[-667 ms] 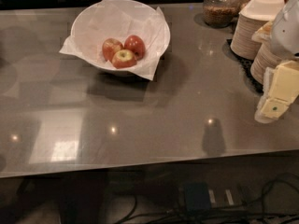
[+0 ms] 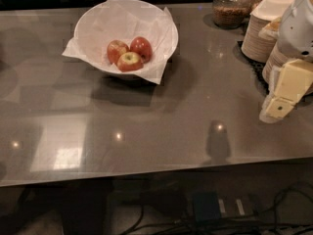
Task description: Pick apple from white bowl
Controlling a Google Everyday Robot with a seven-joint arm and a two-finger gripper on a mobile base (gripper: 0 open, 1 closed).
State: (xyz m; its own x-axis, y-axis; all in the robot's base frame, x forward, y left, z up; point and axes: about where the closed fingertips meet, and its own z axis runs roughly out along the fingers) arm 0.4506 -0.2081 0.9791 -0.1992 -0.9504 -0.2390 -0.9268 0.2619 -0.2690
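Note:
The white bowl, lined with crinkled white paper, stands at the back left of the grey table. Three apples lie in it. The deep red glossy apple is at the right. A paler red apple is at the left, and a yellow-green-topped apple lies in front. My gripper, cream-coloured, hangs at the right edge of the view above the table. It is far to the right of the bowl and holds nothing that I can see.
Stacked beige-white disposable bowls stand at the back right, just behind the gripper. A glass jar of brown food is beside them. A dark mat lies under the stacks. The table's front edge runs across; cables lie on the floor below.
My gripper has shifted slightly to the left. The bowl and apples have not moved.

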